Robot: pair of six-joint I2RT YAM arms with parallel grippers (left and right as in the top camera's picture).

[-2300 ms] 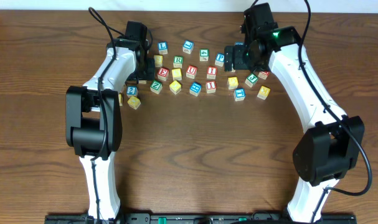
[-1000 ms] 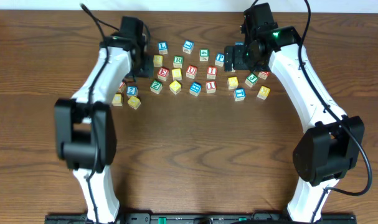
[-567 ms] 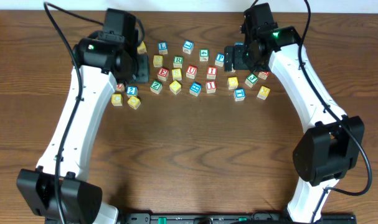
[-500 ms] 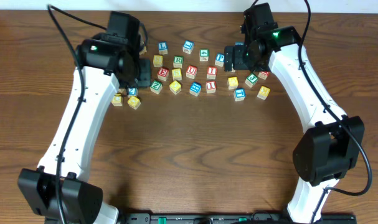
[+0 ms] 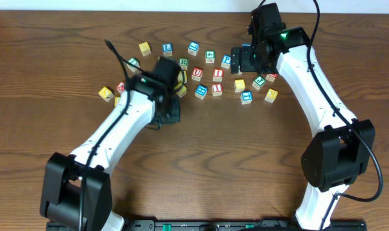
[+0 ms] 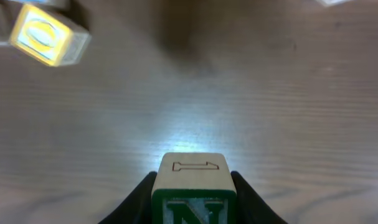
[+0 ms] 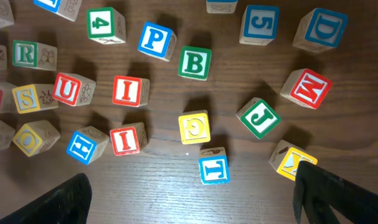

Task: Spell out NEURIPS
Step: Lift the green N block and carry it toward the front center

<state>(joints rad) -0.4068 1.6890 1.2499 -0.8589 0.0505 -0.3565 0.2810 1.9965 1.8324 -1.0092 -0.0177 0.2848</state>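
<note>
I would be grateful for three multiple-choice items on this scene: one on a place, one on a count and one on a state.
1. In the right wrist view, where does the green B cube lie relative to the blue P cube?
A) to its right, slightly lower
B) to its left
C) straight above it

2. How many red I cubes show in that view?
A) one
B) two
C) four

3. The left fingers are:
A) wide open and empty
B) out of view
C) closed on the N cube

Answers:
1 A, the B sits just right of the P.
2 B, two red I faces show, one above the other.
3 C, the fingers flank the cube on both sides.
</note>
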